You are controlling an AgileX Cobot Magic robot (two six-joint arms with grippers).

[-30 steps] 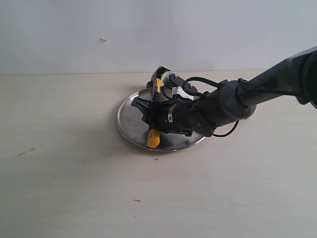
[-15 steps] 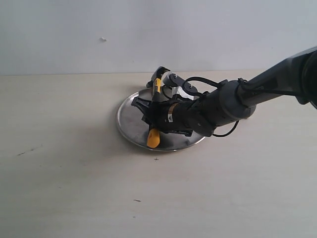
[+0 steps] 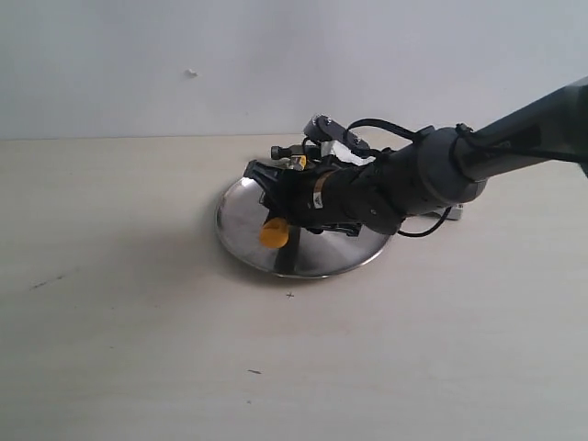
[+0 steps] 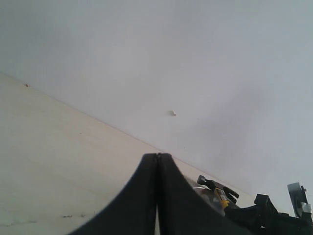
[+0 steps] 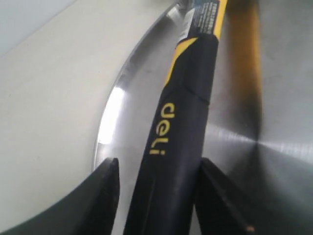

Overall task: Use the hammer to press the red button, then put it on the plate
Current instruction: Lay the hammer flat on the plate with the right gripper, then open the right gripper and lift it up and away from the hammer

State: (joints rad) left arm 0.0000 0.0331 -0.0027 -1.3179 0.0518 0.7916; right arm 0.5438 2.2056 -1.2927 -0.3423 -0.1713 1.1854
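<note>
Shiny brushed metal on the plate; matt black rubbery grip with yellow print on the hammer; smooth, pale, matt tabletop.

Looks like a lab test bench: pale tabletop, plain white wall.

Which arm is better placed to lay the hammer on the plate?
Right. The right gripper straddles the hammer over the plate; the left gripper is shut and away from both.

Your exterior view looks across the counter at the plate; the right wrist view shares it close up; the left wrist view faces the wall.
</note>
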